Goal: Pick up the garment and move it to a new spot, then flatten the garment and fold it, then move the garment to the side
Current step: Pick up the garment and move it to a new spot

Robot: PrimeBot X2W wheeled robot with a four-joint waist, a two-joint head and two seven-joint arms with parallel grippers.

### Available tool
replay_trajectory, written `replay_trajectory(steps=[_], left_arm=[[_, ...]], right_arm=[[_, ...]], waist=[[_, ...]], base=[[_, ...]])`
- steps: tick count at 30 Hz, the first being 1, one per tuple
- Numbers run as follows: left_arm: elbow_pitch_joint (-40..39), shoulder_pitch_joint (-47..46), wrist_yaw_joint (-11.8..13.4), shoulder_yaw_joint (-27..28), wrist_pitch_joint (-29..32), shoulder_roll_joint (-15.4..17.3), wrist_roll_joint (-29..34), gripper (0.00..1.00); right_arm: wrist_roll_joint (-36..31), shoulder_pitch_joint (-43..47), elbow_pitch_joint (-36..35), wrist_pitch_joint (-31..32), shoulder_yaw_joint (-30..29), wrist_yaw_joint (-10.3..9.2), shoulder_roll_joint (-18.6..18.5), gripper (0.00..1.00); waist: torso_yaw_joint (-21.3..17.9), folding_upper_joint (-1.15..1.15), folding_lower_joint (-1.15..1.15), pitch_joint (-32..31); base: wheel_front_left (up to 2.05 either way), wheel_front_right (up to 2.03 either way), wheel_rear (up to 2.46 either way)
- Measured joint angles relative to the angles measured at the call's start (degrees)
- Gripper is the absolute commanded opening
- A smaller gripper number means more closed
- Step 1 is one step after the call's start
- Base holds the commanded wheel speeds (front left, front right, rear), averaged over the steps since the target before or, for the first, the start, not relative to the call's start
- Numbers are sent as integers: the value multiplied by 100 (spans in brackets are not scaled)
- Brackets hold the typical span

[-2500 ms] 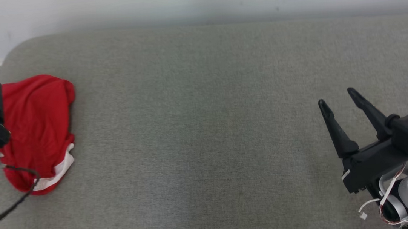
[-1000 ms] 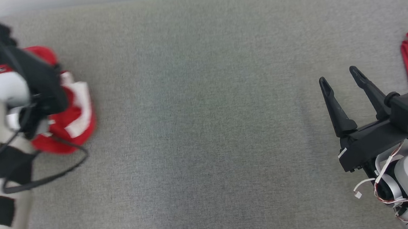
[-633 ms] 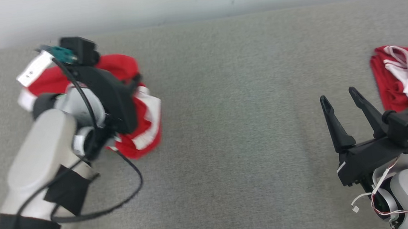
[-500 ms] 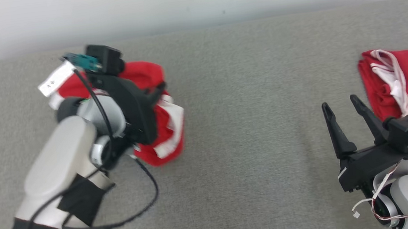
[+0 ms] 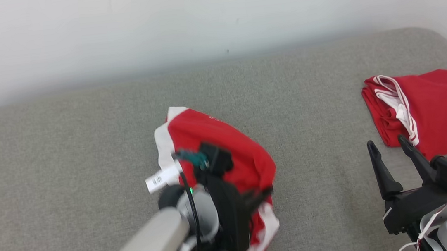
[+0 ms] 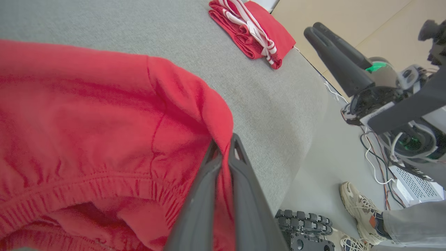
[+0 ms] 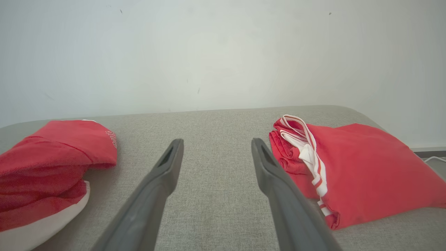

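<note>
Near centre of head view, over grey cushion (image 5: 65,158): bunched red garment (image 5: 217,142), pinched by left gripper (image 6: 224,146), jaws pressed together on cloth. Lower right: right gripper (image 5: 385,142), jaws spread, empty. Likely mid-carry to a new spot; next, lowering, releasing, then spreading flat. Long axis from upper left to lower right, white hem lowest.

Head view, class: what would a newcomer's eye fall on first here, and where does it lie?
The bunched red garment with white trim, in the middle of the grey cushion, pinched in the shut left hand. Next comes the folded red garment at the cushion's far right, with the open, empty right hand just in front of it.
</note>
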Motion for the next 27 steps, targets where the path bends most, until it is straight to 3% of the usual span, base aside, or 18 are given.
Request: replay_trajectory(steps=[5, 10, 16, 17, 18, 19, 27], left_arm=[[148, 625, 0, -375, -46, 70, 45, 0], [544, 934, 0, -630, -48, 422, 448, 0], [633, 1057, 2, -575, -274, 244, 409, 0], [633, 1057, 11, -522, -345, 237, 408, 29], [630, 1057, 15, -479, -408, 241, 405, 88], [623, 1063, 36, -420, -474, 238, 380, 100], [280, 1183, 176, -104, -1013, 272, 339, 100]], right_arm=[[43, 149, 3, -47, -34, 0, 1, 100], [90, 231, -24, -51, -41, 0, 7, 100], [92, 232, 4, -56, -26, 8, 22, 100], [92, 231, 5, -55, -11, 25, 32, 100], [92, 230, 5, -56, 2, 25, 40, 100], [92, 229, 4, -55, 14, 26, 46, 100], [124, 261, 24, -98, -31, 32, 58, 100]], waist=[[33, 0, 0, -181], [140, 0, 1, -247], [258, 0, 0, -318], [269, 0, 1, -336], [277, 0, 0, -350], [283, 0, 0, -362], [294, 0, 1, -431]], base=[[0, 0, 0], [0, 0, 0], [0, 0, 0], [0, 0, 0], [0, 0, 0], [0, 0, 0], [0, 0, 0]])
